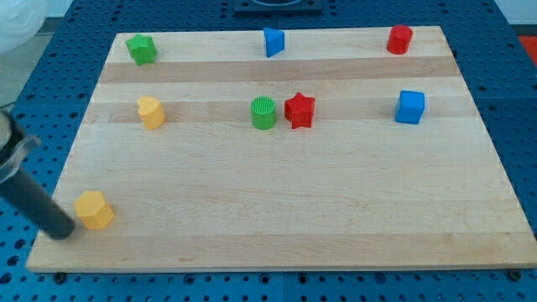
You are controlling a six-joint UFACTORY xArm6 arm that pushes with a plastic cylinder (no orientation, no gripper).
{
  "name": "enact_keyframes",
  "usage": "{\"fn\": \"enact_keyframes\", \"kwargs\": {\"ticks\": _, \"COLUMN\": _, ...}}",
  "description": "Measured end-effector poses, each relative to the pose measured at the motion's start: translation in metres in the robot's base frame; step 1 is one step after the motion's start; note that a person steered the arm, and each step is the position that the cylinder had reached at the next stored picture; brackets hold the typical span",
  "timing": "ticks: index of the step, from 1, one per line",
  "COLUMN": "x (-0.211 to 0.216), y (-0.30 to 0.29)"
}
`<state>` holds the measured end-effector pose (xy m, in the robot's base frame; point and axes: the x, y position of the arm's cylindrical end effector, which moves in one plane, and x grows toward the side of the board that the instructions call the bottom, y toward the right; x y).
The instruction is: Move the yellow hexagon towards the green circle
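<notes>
The yellow hexagon [94,210] lies near the board's bottom left corner. The green circle [263,112] stands near the board's middle, far up and to the right of the hexagon. It is close beside a red star [299,110]. My dark rod comes in slanting from the view's left edge. My tip [62,231] rests at the board's left edge, just left of and slightly below the yellow hexagon. It is close against the hexagon; I cannot tell whether they touch.
A second yellow block [151,111] of unclear shape lies left of the green circle, above the hexagon. A green star [142,49], a blue triangle [273,41] and a red block [399,39] line the top edge. A blue cube [410,106] is at the right.
</notes>
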<state>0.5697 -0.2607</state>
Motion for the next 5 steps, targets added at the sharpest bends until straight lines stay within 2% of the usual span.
{"fn": "enact_keyframes", "kwargs": {"ticks": 1, "x": -0.034, "y": 0.059}}
{"fn": "enact_keyframes", "kwargs": {"ticks": 2, "x": -0.039, "y": 0.043}}
{"fn": "enact_keyframes", "kwargs": {"ticks": 3, "x": -0.015, "y": 0.029}}
{"fn": "enact_keyframes", "kwargs": {"ticks": 4, "x": -0.026, "y": 0.069}}
{"fn": "enact_keyframes", "kwargs": {"ticks": 5, "x": -0.073, "y": 0.103}}
